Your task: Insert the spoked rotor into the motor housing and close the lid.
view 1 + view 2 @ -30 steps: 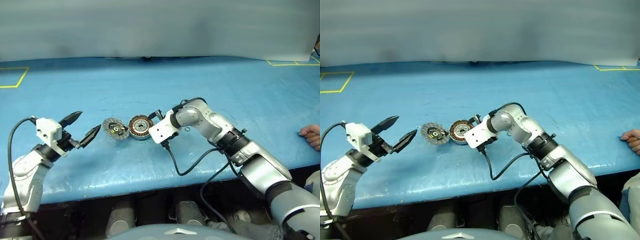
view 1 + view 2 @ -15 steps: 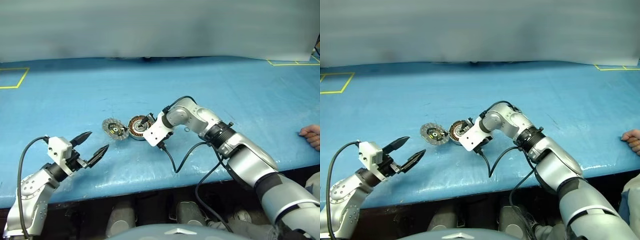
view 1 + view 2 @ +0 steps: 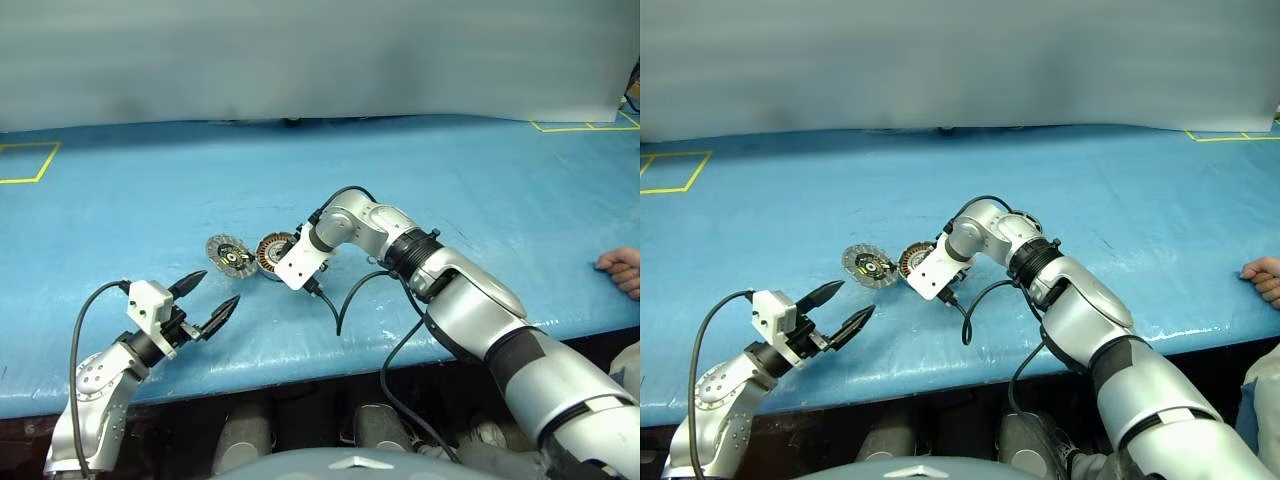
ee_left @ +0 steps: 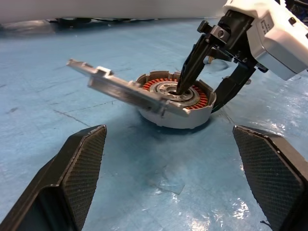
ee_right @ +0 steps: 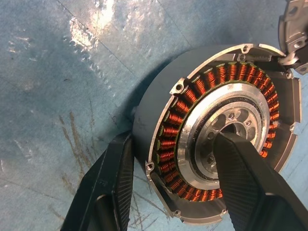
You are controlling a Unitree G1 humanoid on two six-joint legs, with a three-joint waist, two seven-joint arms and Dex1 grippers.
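Straddling the motor housing (image 5: 216, 144) wall, right gripper (image 5: 175, 185) half-closed, one finger in the bore; a squeeze may tip it against the leaning lid (image 4: 125, 89). Left gripper (image 3: 205, 308) wide open, empty.

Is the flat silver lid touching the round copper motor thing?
Touching. In the left wrist view the lid is tilted, its lower edge resting on the rim of the motor housing while its other end sticks up off the table.
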